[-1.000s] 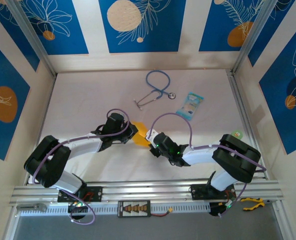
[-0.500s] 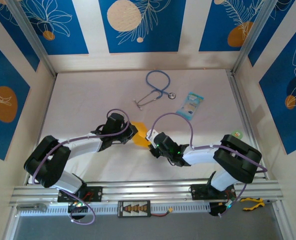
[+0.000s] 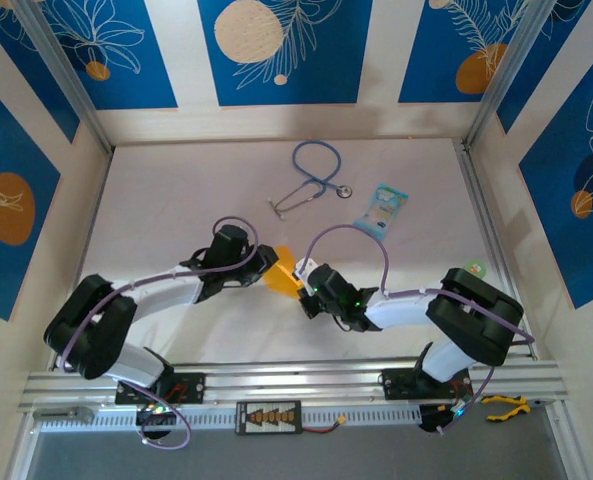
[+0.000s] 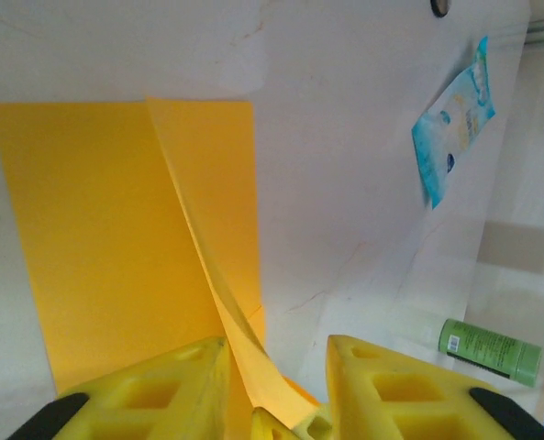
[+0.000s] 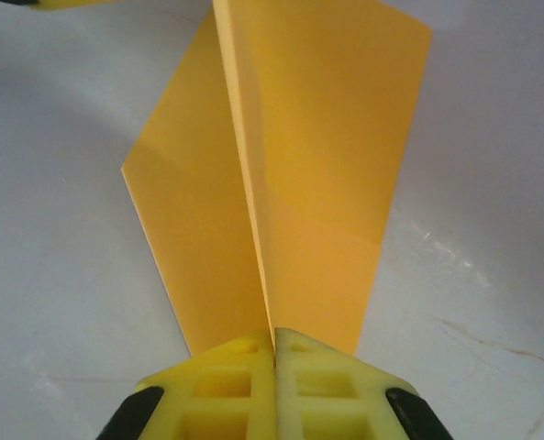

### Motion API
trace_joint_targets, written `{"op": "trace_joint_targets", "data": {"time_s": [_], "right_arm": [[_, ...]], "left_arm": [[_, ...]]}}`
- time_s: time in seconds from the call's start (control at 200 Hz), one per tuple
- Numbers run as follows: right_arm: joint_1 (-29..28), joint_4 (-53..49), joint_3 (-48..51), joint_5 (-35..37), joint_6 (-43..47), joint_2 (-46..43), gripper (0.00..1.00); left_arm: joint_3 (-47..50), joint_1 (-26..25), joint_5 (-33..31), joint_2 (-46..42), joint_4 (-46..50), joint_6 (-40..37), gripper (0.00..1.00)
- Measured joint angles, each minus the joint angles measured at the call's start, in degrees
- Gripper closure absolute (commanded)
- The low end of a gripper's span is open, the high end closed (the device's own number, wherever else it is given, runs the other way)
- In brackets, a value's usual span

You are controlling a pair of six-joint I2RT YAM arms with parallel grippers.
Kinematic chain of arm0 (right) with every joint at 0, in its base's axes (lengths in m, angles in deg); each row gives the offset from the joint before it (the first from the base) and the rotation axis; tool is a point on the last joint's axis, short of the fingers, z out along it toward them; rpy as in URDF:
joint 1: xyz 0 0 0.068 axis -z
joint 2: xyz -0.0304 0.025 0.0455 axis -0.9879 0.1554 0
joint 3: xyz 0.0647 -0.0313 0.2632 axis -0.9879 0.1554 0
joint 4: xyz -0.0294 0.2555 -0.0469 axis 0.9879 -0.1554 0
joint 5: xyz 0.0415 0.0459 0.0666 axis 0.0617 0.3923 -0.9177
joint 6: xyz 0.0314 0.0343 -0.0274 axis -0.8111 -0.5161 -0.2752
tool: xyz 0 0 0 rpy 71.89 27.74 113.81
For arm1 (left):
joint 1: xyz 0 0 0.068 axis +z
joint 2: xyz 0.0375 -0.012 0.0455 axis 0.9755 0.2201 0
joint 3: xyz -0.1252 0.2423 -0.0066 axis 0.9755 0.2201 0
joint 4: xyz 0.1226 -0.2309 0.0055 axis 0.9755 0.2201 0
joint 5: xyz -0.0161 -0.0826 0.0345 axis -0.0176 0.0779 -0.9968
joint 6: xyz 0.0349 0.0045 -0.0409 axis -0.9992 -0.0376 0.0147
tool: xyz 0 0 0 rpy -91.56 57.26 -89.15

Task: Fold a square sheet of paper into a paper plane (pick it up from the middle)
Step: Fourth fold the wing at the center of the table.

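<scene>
Looking down from above, we see one orange-yellow sheet of paper (image 3: pixel 282 268) on the white table (image 3: pixel 176 200). It sits between the left gripper (image 3: pixel 268 262) and the right gripper (image 3: pixel 302 292), which meet over it near the middle of the near half. From that height the jaws are too small to judge.

The wrist cameras fill that in. On the right wrist, the two yellow fingers (image 5: pixel 216 390) are pressed together on the sheet's raised centre crease, and the two halves of the paper slope away to either side. On the left wrist, the yellow fingers (image 4: pixel 161 399) stand partly apart. The upright fold runs into the gap between them while the rest of the sheet slopes away on either side. It may brush one finger, but we cannot tell for sure.

Counting, we find two grippers and one sheet. There is also one stethoscope (image 3: pixel 309 186) and one light-blue packet (image 3: pixel 381 210), both well beyond the paper. One green bottle (image 4: pixel 490 350) lies at the right edge, clearest from the left wrist.
</scene>
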Motion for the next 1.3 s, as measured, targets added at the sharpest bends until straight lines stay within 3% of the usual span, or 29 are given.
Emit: {"op": "trace_joint_targets", "data": {"time_s": [0.27, 0.805, 1.296], "right_arm": [[1.2, -1.6, -2.3, -5.0, -6.5, 1.9, 0.97], [8.1, -2.1, -3.5, -22.1, -17.7, 2.7, 0.98], [9.6, -0.4, -3.4, -28.4, -26.0, 5.2, 0.98]], "left_arm": [[0.0, 0.0, -3.3, -5.7, 4.1, -1.5, 0.62], [1.2, 0.1, -4.0, -5.9, 4.2, -1.4, 0.63], [2.3, 0.3, -3.6, -5.2, 2.7, -1.2, 0.69]]}}
